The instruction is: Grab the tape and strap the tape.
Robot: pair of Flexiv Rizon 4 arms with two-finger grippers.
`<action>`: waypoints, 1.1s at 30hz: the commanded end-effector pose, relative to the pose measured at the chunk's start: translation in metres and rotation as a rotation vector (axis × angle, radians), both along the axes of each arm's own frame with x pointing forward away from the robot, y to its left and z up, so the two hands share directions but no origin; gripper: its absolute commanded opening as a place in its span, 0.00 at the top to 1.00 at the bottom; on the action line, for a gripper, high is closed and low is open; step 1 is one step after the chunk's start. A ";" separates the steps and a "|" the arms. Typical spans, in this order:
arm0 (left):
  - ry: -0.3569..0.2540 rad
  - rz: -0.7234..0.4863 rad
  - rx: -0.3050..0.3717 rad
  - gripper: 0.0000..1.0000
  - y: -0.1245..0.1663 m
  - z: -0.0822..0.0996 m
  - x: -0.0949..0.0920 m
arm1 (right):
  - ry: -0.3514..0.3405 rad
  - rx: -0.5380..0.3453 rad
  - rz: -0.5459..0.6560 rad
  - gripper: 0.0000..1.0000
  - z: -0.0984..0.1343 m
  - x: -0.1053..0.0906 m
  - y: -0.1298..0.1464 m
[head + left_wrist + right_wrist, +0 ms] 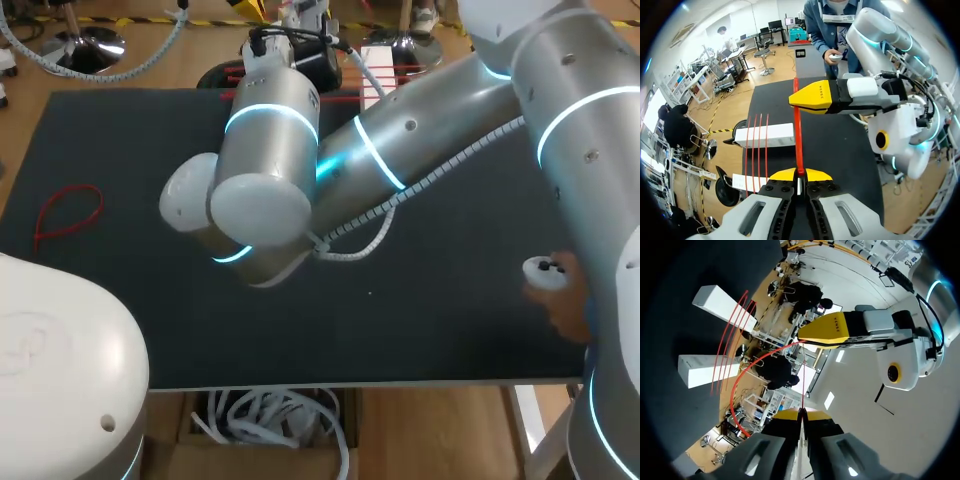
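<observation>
The left gripper is clamped on one end of the red tape, its yellow tips pressed together on it. The tape runs straight ahead over the black table to the right gripper, whose fingers are likewise pinched shut on it. Beside the tape, at the table's far edge, two white blocks carry spare red strips; a red loop lies near the left edge

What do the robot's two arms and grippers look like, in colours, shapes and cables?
The right arm is silver cylinders with glowing cyan rings and a white coiled cable alongside. The left arm shows a rounded white shell. The left gripper and right gripper each have grey and black fingers with yellow tips.
</observation>
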State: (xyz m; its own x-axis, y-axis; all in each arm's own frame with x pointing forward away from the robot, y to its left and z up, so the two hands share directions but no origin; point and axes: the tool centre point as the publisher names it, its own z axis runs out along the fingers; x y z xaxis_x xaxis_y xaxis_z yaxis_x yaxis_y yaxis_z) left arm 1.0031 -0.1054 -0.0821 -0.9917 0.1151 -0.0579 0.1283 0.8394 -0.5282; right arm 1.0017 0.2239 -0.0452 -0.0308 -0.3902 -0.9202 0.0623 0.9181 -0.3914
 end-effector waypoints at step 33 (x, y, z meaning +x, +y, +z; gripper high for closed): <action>0.002 0.001 0.004 1.00 0.000 0.001 0.000 | 0.001 0.006 0.009 1.00 0.008 0.000 0.002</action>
State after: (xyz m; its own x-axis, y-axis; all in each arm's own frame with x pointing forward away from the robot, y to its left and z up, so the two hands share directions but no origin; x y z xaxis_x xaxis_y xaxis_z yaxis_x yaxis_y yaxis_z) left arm 1.0031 -0.1054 -0.0821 -0.9917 0.1151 -0.0579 0.1282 0.8394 -0.5281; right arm 1.0014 0.2264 -0.0380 -0.0249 -0.3805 -0.9244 0.0545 0.9228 -0.3813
